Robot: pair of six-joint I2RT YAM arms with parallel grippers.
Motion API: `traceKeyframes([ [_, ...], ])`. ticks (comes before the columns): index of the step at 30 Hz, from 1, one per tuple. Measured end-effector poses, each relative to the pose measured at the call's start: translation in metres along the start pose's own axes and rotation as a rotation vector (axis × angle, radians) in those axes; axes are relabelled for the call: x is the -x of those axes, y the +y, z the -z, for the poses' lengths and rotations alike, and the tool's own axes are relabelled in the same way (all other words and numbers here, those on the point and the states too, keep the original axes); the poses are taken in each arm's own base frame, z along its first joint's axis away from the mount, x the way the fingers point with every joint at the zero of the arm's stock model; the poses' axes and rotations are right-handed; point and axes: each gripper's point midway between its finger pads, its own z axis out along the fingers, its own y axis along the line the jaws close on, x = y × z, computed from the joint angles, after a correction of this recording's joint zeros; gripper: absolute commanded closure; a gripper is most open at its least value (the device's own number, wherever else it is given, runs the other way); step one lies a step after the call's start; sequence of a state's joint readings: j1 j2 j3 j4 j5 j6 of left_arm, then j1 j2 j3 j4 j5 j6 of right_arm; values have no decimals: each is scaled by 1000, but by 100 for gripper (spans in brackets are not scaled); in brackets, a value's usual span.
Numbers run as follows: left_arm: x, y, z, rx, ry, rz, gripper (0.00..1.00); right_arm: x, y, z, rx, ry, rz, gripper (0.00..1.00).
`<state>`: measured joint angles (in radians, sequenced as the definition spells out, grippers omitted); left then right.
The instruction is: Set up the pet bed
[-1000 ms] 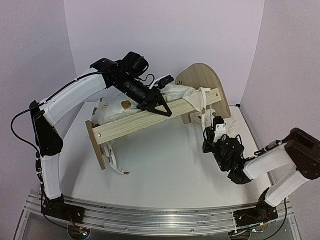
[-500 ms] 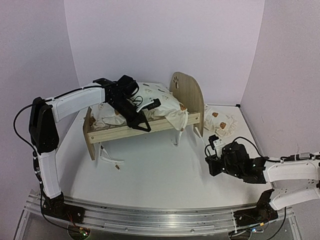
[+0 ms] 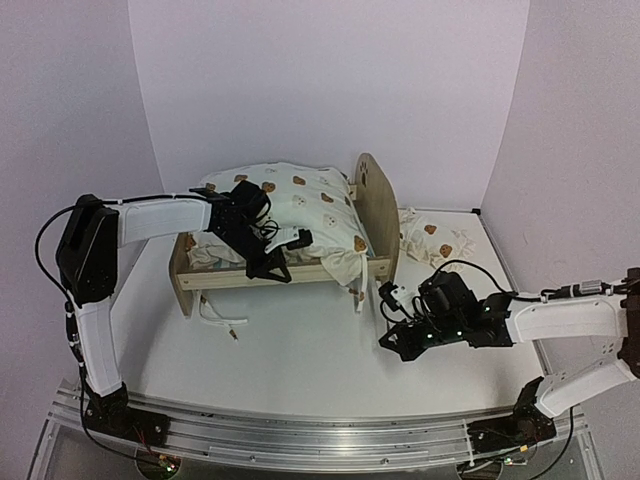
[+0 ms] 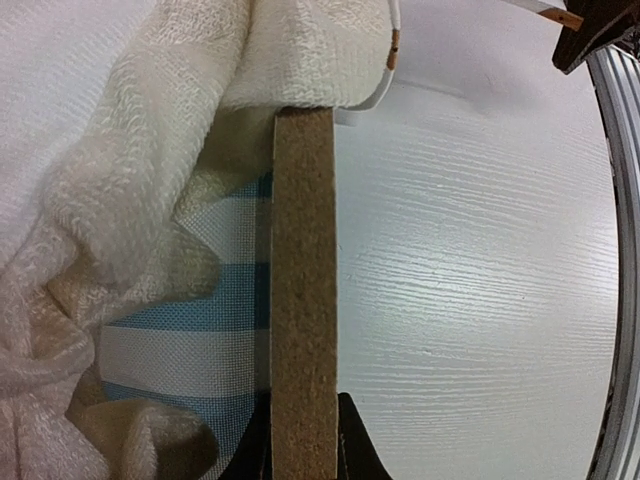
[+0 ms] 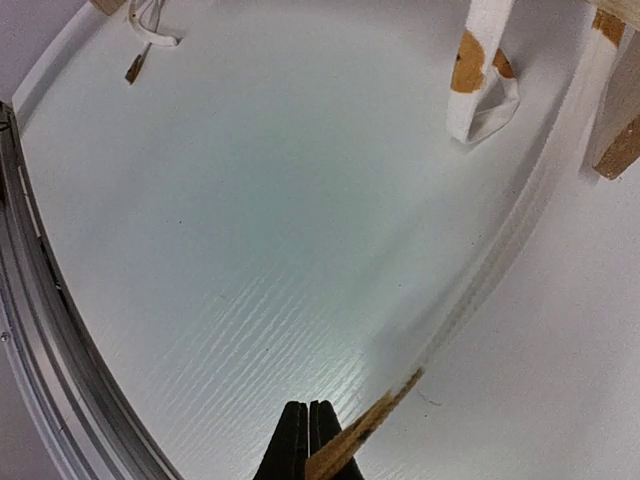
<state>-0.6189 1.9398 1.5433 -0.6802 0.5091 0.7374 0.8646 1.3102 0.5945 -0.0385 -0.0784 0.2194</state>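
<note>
The pet bed stands level on the table, its light-wood end board at the right. The cream bear-print duvet is heaped on it. My left gripper is shut on the front side rail; its fingers pinch the wood, with the blue-and-white striped base beside it. The pillow lies on the table behind the bed's right end. My right gripper is low by the bed's front right corner, jaws shut. A blurred brown-tipped tie string crosses its fingertip; whether it is pinched is unclear.
Loose tie strings lie on the table under the bed's left end. A duvet tie hangs beside the bed leg. The table's metal front rail runs along the near edge.
The bed, held up and tilted a second ago, has come down and now stands level. The right arm has swung left and low toward the bed's front right corner.
</note>
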Motion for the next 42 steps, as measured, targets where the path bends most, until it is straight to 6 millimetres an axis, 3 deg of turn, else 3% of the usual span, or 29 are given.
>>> traceKeyframes([
  [12,-13,7,-22,-20,5,-12,99,1,22,15,87,112,-54,100],
  [14,-11,9,-23,-30,-2,-6,92,-4,21,17,81,138,-62,100],
  [17,-10,11,-24,-35,-6,-7,68,-11,18,18,71,165,-78,100],
  [20,-7,14,-23,-26,-18,-5,50,-16,17,16,67,186,-97,100],
  [25,5,22,-12,-30,-76,-36,37,-26,18,14,69,233,-140,100],
  [29,22,17,5,-68,-135,-87,35,-32,25,16,108,266,-180,100],
  [38,73,-37,78,-149,-350,-296,41,-31,51,24,241,314,-214,100],
  [40,76,-56,84,-152,-389,-344,40,-25,55,25,252,305,-220,100],
  [42,72,-86,74,-162,-413,-409,39,-19,57,26,258,294,-228,100],
])
